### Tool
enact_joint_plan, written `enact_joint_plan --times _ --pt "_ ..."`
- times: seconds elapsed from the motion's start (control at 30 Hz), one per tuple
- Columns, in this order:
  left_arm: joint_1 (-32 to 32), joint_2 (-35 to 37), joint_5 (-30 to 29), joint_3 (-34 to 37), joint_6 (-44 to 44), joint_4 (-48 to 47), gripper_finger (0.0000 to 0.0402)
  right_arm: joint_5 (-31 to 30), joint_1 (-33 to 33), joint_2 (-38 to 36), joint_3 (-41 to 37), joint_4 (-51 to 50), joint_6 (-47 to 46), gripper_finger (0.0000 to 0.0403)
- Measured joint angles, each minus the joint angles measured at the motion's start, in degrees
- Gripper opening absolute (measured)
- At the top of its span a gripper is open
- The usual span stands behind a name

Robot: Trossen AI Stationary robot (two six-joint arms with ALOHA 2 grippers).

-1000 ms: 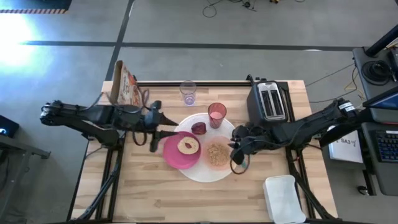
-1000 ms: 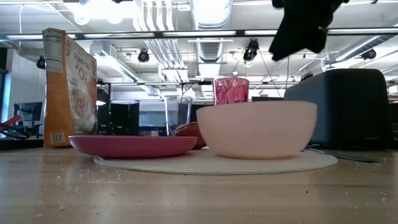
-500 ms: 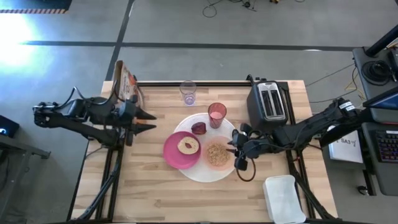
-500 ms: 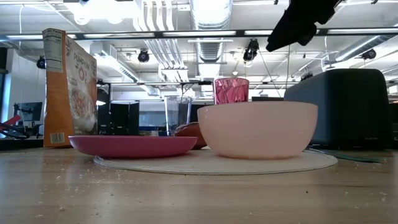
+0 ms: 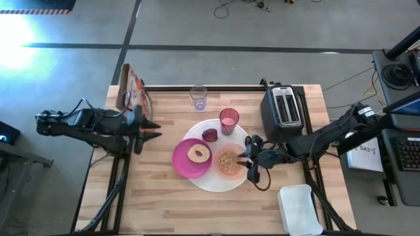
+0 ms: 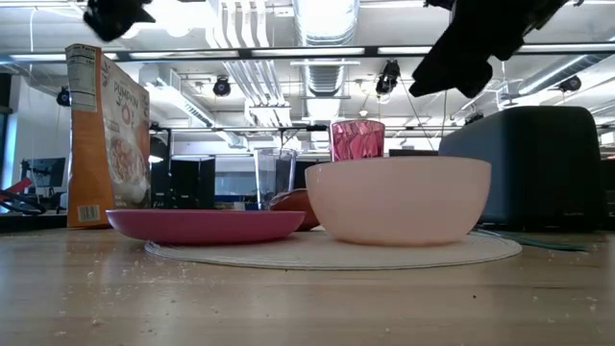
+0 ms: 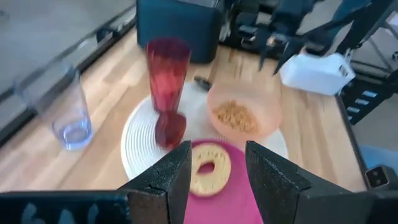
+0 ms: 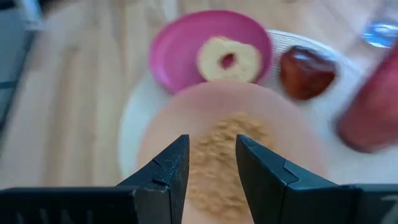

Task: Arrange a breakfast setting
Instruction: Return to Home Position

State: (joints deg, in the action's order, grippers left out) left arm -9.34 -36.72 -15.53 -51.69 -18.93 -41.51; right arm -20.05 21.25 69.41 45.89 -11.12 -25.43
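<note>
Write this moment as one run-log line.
left claw: open, empty, left of white mat | right claw: open, empty, raised beside peach bowl | bagel on magenta plate

The wooden table (image 5: 164, 193) carries a mat (image 5: 211, 181) at centre, box (image 5: 132, 89) far left, glass (image 5: 198, 98) far, toaster (image 5: 283, 107) far right, tub (image 5: 300, 208) near right.

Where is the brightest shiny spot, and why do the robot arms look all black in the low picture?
High view: a bright glare patch washes out the floor left of the table. Low view: the ceiling lights shine toward the camera, so the left arm and right arm show as dark silhouettes against them.
</note>
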Motion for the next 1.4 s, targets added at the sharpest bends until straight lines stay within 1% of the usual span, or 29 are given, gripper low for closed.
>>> enact_joint_plan --times 0.07,0.27,0.53,0.6,0.7,1.0,1.23,1.4 --pt "0.0 1.78 0.0 2.98 -1.64 -0.01 0.0134 1.06 0.93 0.0 -1.78 3.43 0.06 0.0121" --pt "0.0 8.14 0.01 11.24 -3.9 1.9 0.0134 1.0 3.63 0.0 -7.12 11.28 0.48 0.0121" --pt "0.0 16.93 0.02 17.68 -5.83 4.16 0.0134 0.98 6.24 0.0 -18.09 34.29 0.39 0.0121" --pt "0.0 18.82 0.02 18.46 -5.82 4.5 0.0134 0.98 6.77 0.0 -20.12 38.13 0.37 0.0121" --pt "0.0 21.56 0.01 19.77 -5.74 4.7 0.0134 0.98 7.26 0.0 -21.98 40.15 0.38 0.0121" --pt "0.0 28.97 -0.02 22.91 -5.0 4.62 0.0134 0.98 7.28 0.0 -25.87 41.11 -0.39 0.0121" --pt "0.0 32.49 -0.42 24.23 -6.85 5.9 0.0134 0.95 7.28 0.0 -31.82 50.14 -2.03 0.0121" --pt "0.0 33.09 -0.63 25.27 -8.38 6.55 0.0134 0.48 7.26 0.0 -35.52 53.91 -3.45 0.0121"
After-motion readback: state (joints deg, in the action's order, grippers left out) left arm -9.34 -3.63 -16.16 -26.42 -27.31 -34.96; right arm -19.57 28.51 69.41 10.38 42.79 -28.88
